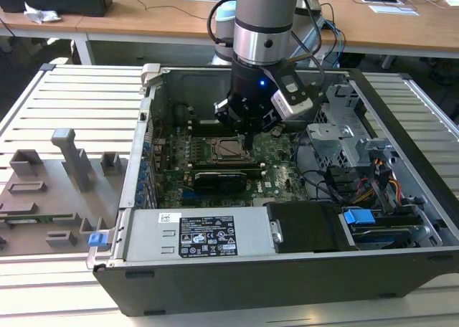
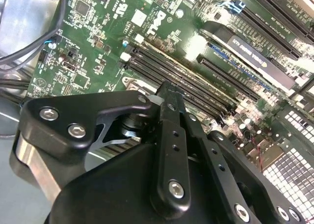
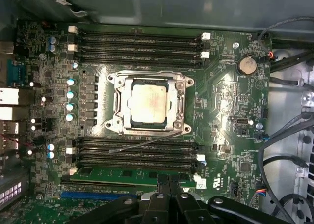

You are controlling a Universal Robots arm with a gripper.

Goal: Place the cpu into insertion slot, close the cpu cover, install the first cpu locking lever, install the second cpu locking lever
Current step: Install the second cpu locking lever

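The cpu [image 3: 147, 103] lies silver side up in the insertion slot [image 3: 116, 120], in the middle of the green board. The cpu cover [image 3: 181, 102], a metal frame, lies flat around the chip. One thin locking lever [image 3: 147, 144] angles loose across the memory slots beside the socket. In the first wrist view my gripper [image 3: 169, 180] hovers past those memory slots, fingers pressed together with nothing between them. My gripper [image 1: 247, 148] hangs just to the exterior view's right of the socket [image 1: 226, 150]. The second wrist view shows the shut fingertips [image 2: 167, 92] over long black slots.
The open computer case [image 1: 237, 269] lies on a slatted table. A drive cage [image 1: 344, 144] and cable bundles [image 1: 373, 180] fill the exterior view's right. A black card [image 1: 226, 178] sits near the socket. Grey fixtures [image 1: 64, 176] stand at the exterior view's left.
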